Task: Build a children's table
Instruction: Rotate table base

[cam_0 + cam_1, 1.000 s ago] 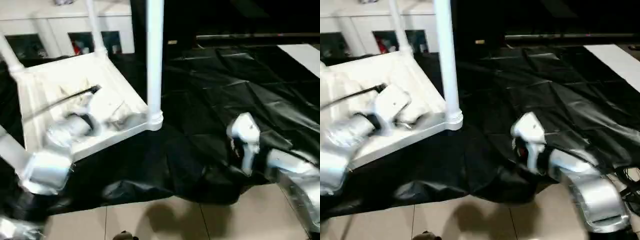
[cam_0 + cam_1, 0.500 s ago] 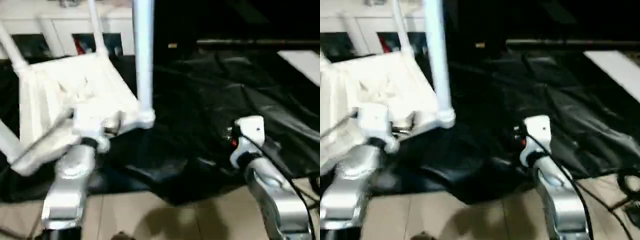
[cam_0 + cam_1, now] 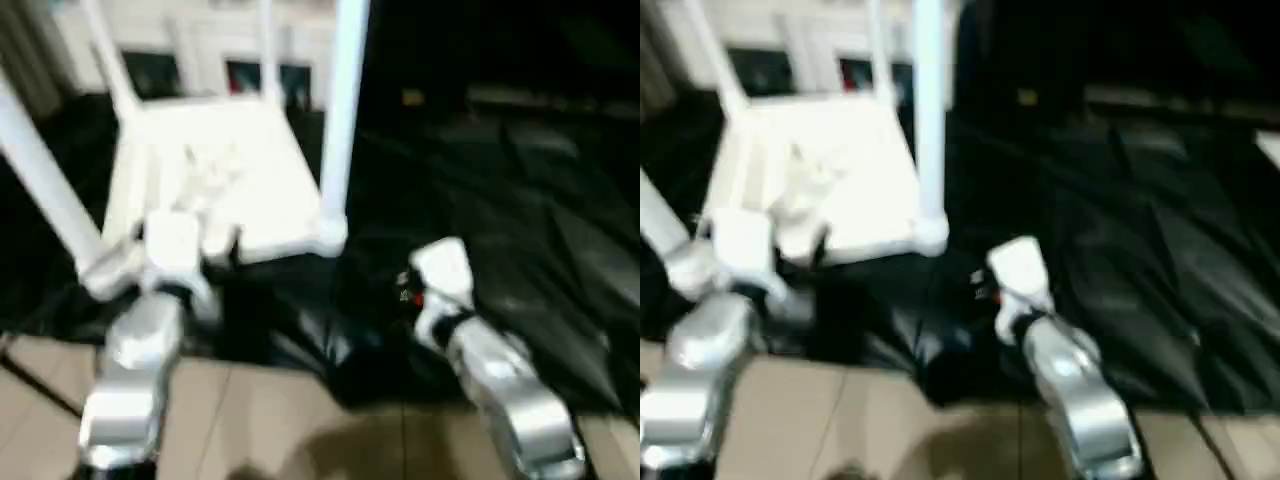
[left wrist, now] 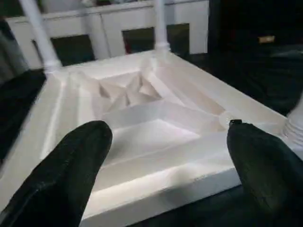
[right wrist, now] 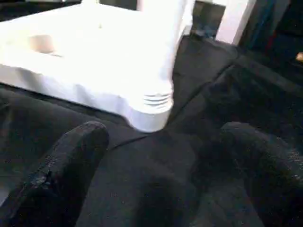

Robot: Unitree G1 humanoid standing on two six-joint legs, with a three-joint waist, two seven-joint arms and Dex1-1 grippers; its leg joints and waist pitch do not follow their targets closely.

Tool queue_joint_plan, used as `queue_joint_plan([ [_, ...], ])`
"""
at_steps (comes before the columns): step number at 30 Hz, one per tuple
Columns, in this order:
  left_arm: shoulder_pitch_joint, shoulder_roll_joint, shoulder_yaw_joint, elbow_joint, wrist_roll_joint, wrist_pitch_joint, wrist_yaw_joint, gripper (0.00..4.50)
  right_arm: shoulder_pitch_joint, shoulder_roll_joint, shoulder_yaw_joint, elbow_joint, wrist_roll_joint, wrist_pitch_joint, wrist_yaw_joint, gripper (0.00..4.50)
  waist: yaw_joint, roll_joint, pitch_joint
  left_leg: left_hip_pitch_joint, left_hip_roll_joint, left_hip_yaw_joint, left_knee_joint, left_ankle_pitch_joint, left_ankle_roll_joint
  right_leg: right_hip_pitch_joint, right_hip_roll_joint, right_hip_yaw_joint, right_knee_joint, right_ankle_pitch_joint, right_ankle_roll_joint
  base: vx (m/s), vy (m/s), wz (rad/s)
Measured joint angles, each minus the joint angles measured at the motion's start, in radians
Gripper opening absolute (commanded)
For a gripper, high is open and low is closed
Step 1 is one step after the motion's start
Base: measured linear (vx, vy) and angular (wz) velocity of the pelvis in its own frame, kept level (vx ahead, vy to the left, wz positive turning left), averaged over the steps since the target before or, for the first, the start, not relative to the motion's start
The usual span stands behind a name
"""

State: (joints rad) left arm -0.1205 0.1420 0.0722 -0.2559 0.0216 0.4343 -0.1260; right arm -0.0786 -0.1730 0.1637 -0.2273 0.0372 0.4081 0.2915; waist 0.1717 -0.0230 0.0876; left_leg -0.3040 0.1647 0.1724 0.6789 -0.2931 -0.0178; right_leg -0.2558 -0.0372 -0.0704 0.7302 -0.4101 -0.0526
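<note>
Upside down on the black sheet (image 3: pixel 500 180), directly ahead of the left gripper (image 4: pixel 168 135): the children's table (image 4: pixel 156 127), with its ribbed underside facing up. Just beyond this gripper's fingertips, almost framed between them, the near edge of the top; not touching it, as far as can be seen. Opened wide, with nothing held between the black fingers (image 4: pixel 71 165).

Ahead of the right gripper (image 5: pixel 163 132) and a little to its left side: the round corner socket (image 5: pixel 151 106), with a leg (image 3: pixel 343 110) standing up from it. Here also opened wide and empty, low above the sheet, apart from the socket.

Four legs counted, one rising from each corner, so probably no more screwing-in to do. Judged as the late stage of the build, with the table not yet turned onto its feet. Hard to tell whether every leg is tight to the end.

For the next move, probably: to bring both grippers to the table, one at each side, and to close on the edge of the top or on two legs before turning it over. Needed for this: a firm hold on both sides at the same moment, and enough room for the long legs to swing round without striking the white cabinet (image 4: pixel 109 23), far beyond both grippers. Also to mind: the loose sheet under the top, easy to catch or drag.
</note>
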Motion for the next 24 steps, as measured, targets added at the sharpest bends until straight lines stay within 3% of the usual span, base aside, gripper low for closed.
queue_joint_plan([
  [1, 0.0, -0.004, -0.018, -0.001, -0.006, 0.0, -0.002, 4.47, 0.003, -0.007, -0.008, 0.007, 0.0, 0.0, -0.001, 4.5, 0.01, 0.0, -0.004, -0.031, -0.024, -0.032, 0.064, -0.006, 0.019, 0.008, 0.0, 0.007, -0.022, 0.003, 0.003, 0.197, -0.03, -0.01],
  [2, -0.001, -0.004, -0.022, -0.001, -0.008, 0.0, -0.003, 4.47, 0.007, -0.006, -0.015, 0.013, 0.0, 0.0, -0.005, 4.5, 0.01, -0.001, -0.01, -0.055, -0.041, -0.051, 0.079, -0.001, 0.026, 0.019, 0.005, 0.01, -0.048, 0.011, 0.006, 0.197, -0.03, -0.01],
  [3, -0.004, -0.003, -0.02, -0.005, -0.008, 0.0, -0.003, 4.47, 0.007, -0.001, -0.022, 0.014, 0.0, 0.0, -0.016, 4.5, 0.012, 0.005, -0.016, -0.071, -0.047, -0.061, 0.062, 0.005, 0.034, 0.032, 0.019, 0.015, -0.075, 0.019, 0.008, 0.195, -0.006, 0.13],
  [4, -0.006, 0.001, -0.016, -0.012, -0.009, -0.001, -0.003, 4.47, 0.003, 0.01, -0.032, 0.014, 0.0, -0.001, -0.033, 4.5, 0.016, 0.028, -0.033, -0.087, -0.042, -0.066, -0.007, 0.032, 0.065, 0.051, 0.044, 0.009, -0.105, 0.026, 0.01, 0.243, 0.035, 0.18],
  [5, -0.006, 0.004, -0.011, -0.015, -0.01, -0.002, -0.003, 4.47, -0.002, 0.018, -0.042, 0.014, 0.0, -0.003, -0.045, 4.5, 0.015, 0.056, -0.044, -0.087, -0.026, -0.08, -0.059, 0.08, 0.067, 0.059, 0.068, -0.008, -0.115, 0.022, 0.015, 0.243, 0.035, 0.18],
  [6, 0.002, 0.018, 0.003, -0.016, -0.01, -0.003, -0.002, 4.47, -0.012, 0.038, -0.043, 0.022, 0.002, -0.003, -0.054, 4.5, 0.013, 0.057, -0.044, -0.084, -0.02, -0.104, -0.043, 0.072, -0.003, 0.048, 0.061, -0.022, -0.084, 0.006, 0.031, 0.253, 0.049, -0.07],
  [7, 0.01, 0.032, 0.036, 0.001, -0.01, 0.001, 0.0, 4.47, -0.016, 0.065, -0.035, 0.019, 0.011, -0.006, -0.057, 4.5, -0.012, 0.042, -0.046, -0.081, -0.034, -0.115, -0.03, 0.054, -0.005, -0.012, 0.037, -0.022, 0.033, -0.002, 0.069, 0.235, 0.022, -0.2],
  [8, 0.015, 0.036, 0.046, 0.008, -0.01, 0.003, -0.001, 4.47, -0.007, 0.066, -0.037, 0.013, 0.013, -0.007, -0.061, 4.5, -0.029, 0.042, -0.046, -0.071, -0.037, -0.121, -0.027, 0.042, -0.002, -0.057, 0.026, -0.016, 0.078, 0.0, 0.081, 0.235, 0.022, -0.2],
  [9, 0.015, 0.035, 0.047, 0.008, -0.011, 0.003, -0.001, 4.47, 0.003, 0.06, -0.044, 0.013, 0.013, -0.007, -0.066, 4.5, -0.04, 0.042, -0.046, -0.059, -0.039, -0.126, -0.03, 0.032, -0.001, -0.098, 0.016, -0.007, 0.083, 0.005, 0.093, 0.175, 0.02, -0.2],
  [10, 0.009, 0.036, 0.046, 0.004, -0.017, 0.003, -0.003, 4.47, 0.01, 0.059, -0.059, 0.011, 0.013, -0.009, -0.073, 4.5, -0.067, 0.031, -0.045, -0.042, -0.048, -0.125, -0.036, 0.022, -0.005, -0.152, -0.002, 0.008, 0.068, 0.024, 0.117, 0.136, 0.007, -0.12],
  [11, 0.0, 0.036, 0.044, 0.003, -0.021, 0.002, -0.007, 4.47, 0.012, 0.061, -0.075, 0.009, 0.014, -0.01, -0.081, 4.5, -0.084, 0.014, -0.042, -0.03, -0.057, -0.115, -0.038, 0.015, -0.006, -0.18, -0.022, 0.022, 0.036, 0.05, 0.113, 0.136, 0.007, -0.12],
  [12, -0.006, 0.035, 0.042, 0.002, -0.03, 0.001, -0.011, 4.47, 0.012, 0.063, -0.089, 0.001, 0.016, -0.01, -0.094, 4.5, -0.092, -0.01, -0.041, -0.019, -0.071, -0.1, -0.038, 0.005, -0.014, -0.194, -0.04, 0.038, -0.02, 0.085, 0.1, 0.123, -0.065, -0.05],
  [13, -0.008, 0.019, 0.039, 0.006, -0.047, 0.0, -0.018, 4.47, 0.023, 0.064, -0.113, -0.01, 0.024, -0.01, -0.109, 4.5, -0.106, -0.028, -0.035, -0.006, -0.083, -0.089, -0.031, -0.012, -0.001, -0.183, -0.048, 0.058, -0.044, 0.195, 0.059, 0.112, -0.081, -0.03],
  [15, -0.005, 0.002, 0.012, 0.008, -0.066, 0.001, -0.033, 4.47, 0.042, 0.061, -0.154, -0.01, 0.032, -0.006, -0.128, 4.5, -0.103, -0.021, -0.034, -0.006, -0.077, -0.092, -0.008, -0.023, 0.057, -0.157, -0.035, 0.059, -0.067, 0.186, 0.05, 0.125, -0.076, -0.01],
  [16, -0.007, 0.008, 0.011, 0.008, -0.069, 0.001, -0.038, 4.47, 0.045, 0.06, -0.172, -0.012, 0.033, -0.005, -0.137, 4.5, -0.103, -0.018, -0.035, -0.012, -0.079, -0.096, -0.016, -0.002, 0.034, -0.145, -0.026, 0.057, -0.077, 0.191, 0.042, 0.115, -0.074, -0.06],
  [17, -0.011, 0.019, 0.014, 0.007, -0.071, -0.001, -0.045, 4.47, 0.045, 0.061, -0.176, -0.023, 0.033, -0.005, -0.138, 4.5, -0.103, -0.007, -0.036, -0.017, -0.072, -0.1, -0.047, 0.023, 0.0, -0.139, -0.014, 0.05, -0.076, 0.194, 0.045, 0.115, -0.074, -0.06],
  [18, -0.013, 0.03, 0.02, 0.008, -0.072, -0.002, -0.049, 4.47, 0.044, 0.064, -0.173, -0.036, 0.034, -0.005, -0.136, 4.5, -0.102, -0.003, -0.037, -0.029, -0.063, -0.102, -0.051, 0.039, -0.043, -0.139, -0.005, 0.046, -0.075, 0.192, 0.043, 0.071, -0.041, -0.06],
  [19, -0.014, 0.043, 0.03, 0.021, -0.072, -0.003, -0.058, 4.47, 0.044, 0.065, -0.159, -0.047, 0.035, -0.005, -0.126, 4.5, -0.11, -0.001, -0.038, -0.042, -0.053, -0.102, -0.048, 0.043, -0.049, -0.139, -0.001, 0.039, -0.081, 0.195, 0.043, 0.0, 0.0, 0.0],
  [20, -0.017, 0.046, 0.033, 0.034, -0.072, -0.003, -0.06, 4.47, 0.044, 0.062, -0.145, -0.048, 0.035, -0.004, -0.114, 4.5, -0.113, 0.001, -0.037, -0.047, -0.05, -0.101, -0.047, 0.043, -0.05, -0.139, -0.001, 0.034, -0.087, 0.198, 0.043, 0.0, 0.0, 0.0],
  [22, -0.017, 0.045, 0.031, 0.052, -0.076, -0.003, -0.068, 4.47, 0.044, 0.052, -0.114, -0.046, 0.034, -0.003, -0.098, 4.5, -0.116, 0.007, -0.033, -0.048, -0.044, -0.096, -0.047, 0.043, -0.05, -0.135, -0.002, 0.03, -0.102, 0.201, 0.036, 0.0, 0.0, 0.0],
  [24, -0.021, 0.045, 0.031, 0.055, -0.078, -0.003, -0.069, 4.47, 0.044, 0.05, -0.109, -0.045, 0.032, 0.0, -0.093, 4.5, -0.113, 0.009, -0.03, -0.048, -0.039, -0.08, -0.048, 0.043, -0.042, -0.129, -0.008, 0.03, -0.106, 0.202, 0.036, -0.026, 0.019, 0.04],
])
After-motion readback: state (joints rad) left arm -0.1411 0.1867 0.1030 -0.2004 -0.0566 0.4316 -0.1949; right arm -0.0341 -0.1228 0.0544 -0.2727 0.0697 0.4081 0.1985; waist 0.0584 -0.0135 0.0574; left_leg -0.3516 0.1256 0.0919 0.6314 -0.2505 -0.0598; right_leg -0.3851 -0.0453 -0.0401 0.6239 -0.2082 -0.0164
